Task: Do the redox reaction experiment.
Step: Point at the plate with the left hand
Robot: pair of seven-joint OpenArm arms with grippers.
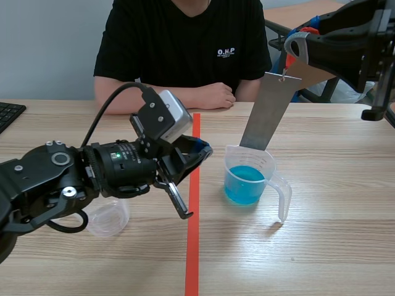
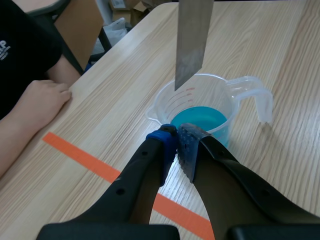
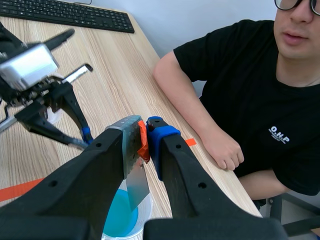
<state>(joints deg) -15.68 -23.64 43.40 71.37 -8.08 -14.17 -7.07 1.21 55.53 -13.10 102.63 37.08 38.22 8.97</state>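
Obs.: The right gripper [image 3: 143,132] was raised over the table's right side, its fingers closed on an orange piece at the upper end of a grey metal strip [image 1: 266,114]. The orange piece showed between the pads at the grip; what it was could not be made out.

The strip hung slanted down toward the middle of the table, and its lower end stood at about rim height of a clear measuring cup [image 1: 270,161]. In the left wrist view the strip's cut corner lay against the cup's far rim and appeared to be above the liquid, not in it.

The cup stood upright on the wooden table [image 1: 333,246], to the right of the orange-red tape line [image 1: 193,246], with its handle turned toward the robot's right. It held blue liquid [image 1: 244,185] in its lower part.

The left gripper [image 2: 177,137] was narrow, fingers brought together at the tips with nothing between them. It pointed at the cup from the tape side, with its tips a little short of the near wall.

A small clear cup [image 1: 111,219] stood on the left half of the table, partly under the left arm.

A black keyboard [image 1: 9,114] lay at the far left edge.

A person in a black T-shirt [image 1: 185,43] sat across the table, with a hand [image 1: 213,97] resting on the tabletop near the tape's far end.
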